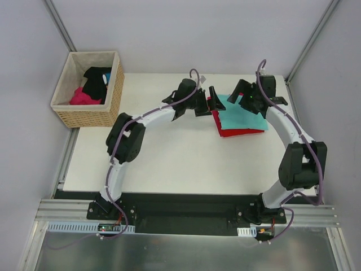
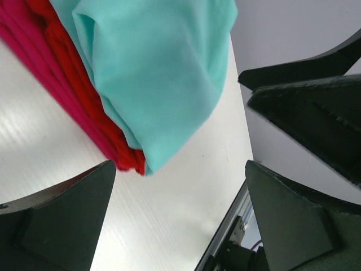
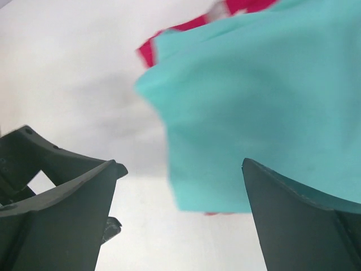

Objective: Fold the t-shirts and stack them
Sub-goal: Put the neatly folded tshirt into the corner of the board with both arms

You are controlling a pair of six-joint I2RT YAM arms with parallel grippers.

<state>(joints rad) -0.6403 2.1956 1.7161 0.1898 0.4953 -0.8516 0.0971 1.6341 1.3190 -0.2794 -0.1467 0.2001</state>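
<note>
Three t-shirts in the stack: one crimson t-shirt, one red t-shirt (image 1: pixel 241 133) and one teal t-shirt (image 1: pixel 240 114). All folded and stacked, teal on red on crimson, on the far right part of the worktop (image 1: pixel 169 155). Two pincers: left pincer (image 1: pixel 207 103) just beside the stack's left edge, right pincer (image 1: pixel 240 95) over its far edge. Both spread wide, gripping nothing. One basket (image 1: pixel 90 117) at the far left corner of the worktop, with at least three garments inside: one black garment (image 1: pixel 97 79), one pink garment (image 1: pixel 82 97), one blue garment.

Only from above: the basket, both arms bending in toward the stack, red showing along the stack's near and left sides.

Only from the left wrist: red and crimson t-shirts (image 2: pixel 67 84) as several layered folds under the teal t-shirt (image 2: pixel 158 73), a teal corner overhanging the red; left pincer (image 2: pixel 179 186) wide, bare worktop between its fingers, clear of the cloth.

Only from the right wrist: teal t-shirt (image 3: pixel 271 96) close and blurred, filling the upper right, a sliver of red t-shirt (image 3: pixel 183 25) past its edge; right pincer (image 3: pixel 183 169) wide apart, nothing gripped; touching the cloth or not, cannot tell.
</note>
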